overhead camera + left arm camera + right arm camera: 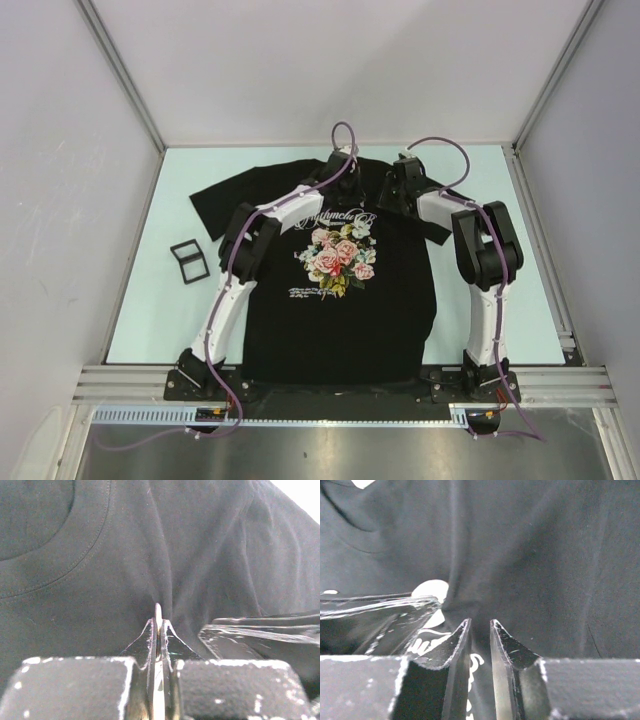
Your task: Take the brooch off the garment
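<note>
The garment [330, 300], a black T-shirt with a rose print and white lettering, lies flat on the table. My left gripper [158, 622] is shut on the brooch [158, 611], a thin pale disc seen edge-on, just below the collar; the cloth puckers toward it. In the right wrist view the brooch [432, 590] shows as a white round piece behind the left fingers [375, 615]. My right gripper [480, 625] stands close beside it on the shirt's chest, its jaws a narrow gap apart with black cloth and lettering showing between them. In the top view both grippers [352, 192] [385, 198] hide the brooch.
A small black frame-like object [188, 260] lies on the pale green table [170, 310] left of the shirt. Metal posts and grey walls close in the table at the back and both sides.
</note>
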Tool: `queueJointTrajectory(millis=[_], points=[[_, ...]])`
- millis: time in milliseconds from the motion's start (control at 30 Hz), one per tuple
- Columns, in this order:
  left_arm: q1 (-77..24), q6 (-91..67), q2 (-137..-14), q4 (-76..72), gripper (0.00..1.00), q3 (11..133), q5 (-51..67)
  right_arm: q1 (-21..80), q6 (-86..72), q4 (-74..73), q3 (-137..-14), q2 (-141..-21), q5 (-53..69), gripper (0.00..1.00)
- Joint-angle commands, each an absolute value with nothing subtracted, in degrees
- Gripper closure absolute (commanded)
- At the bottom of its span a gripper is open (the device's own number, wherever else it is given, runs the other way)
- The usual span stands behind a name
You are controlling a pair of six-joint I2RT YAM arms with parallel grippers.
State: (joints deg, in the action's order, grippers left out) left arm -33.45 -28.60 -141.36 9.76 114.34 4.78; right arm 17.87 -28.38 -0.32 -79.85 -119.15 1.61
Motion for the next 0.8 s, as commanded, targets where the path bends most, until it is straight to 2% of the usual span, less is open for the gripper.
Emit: queueJointTrajectory(millis=[0, 133, 400, 467, 500, 600, 767], points=[[-33.84, -32.78, -137.46, 5.99, 0.97, 111.19, 5.89, 18.37, -30.14, -2.90, -84.02, -121.46, 1.14, 0.76], [-33.66, -36.38, -136.23, 1.15, 0.94, 106.18, 6.24, 18.63, -31.46, -2.03, -84.29, -122.17, 2.54, 0.77], [-33.31, -40.95, -136.67, -3.42, 0.88, 104.07, 7.38, 17.58, -33.40, -0.79, -85.25, -124.63, 7.64, 0.77], [-33.14, -41.31, -136.41, -3.69, 0.81, 103.62, 8.08, 17.49, -33.57, -0.79, -85.43, -125.24, 8.00, 0.77], [-32.96, -41.40, -136.41, -3.78, 0.72, 103.45, 8.96, 17.49, -33.57, -0.70, -85.52, -125.33, 8.00, 0.78], [-32.08, -41.22, -136.23, -3.78, 0.56, 103.71, 12.20, 17.40, -33.49, -0.79, -85.78, -125.51, 8.26, 0.77], [-29.89, -39.82, -136.50, -2.99, 0.40, 105.29, 17.13, 17.14, -33.22, -1.23, -85.96, -125.68, 8.70, 0.77]])
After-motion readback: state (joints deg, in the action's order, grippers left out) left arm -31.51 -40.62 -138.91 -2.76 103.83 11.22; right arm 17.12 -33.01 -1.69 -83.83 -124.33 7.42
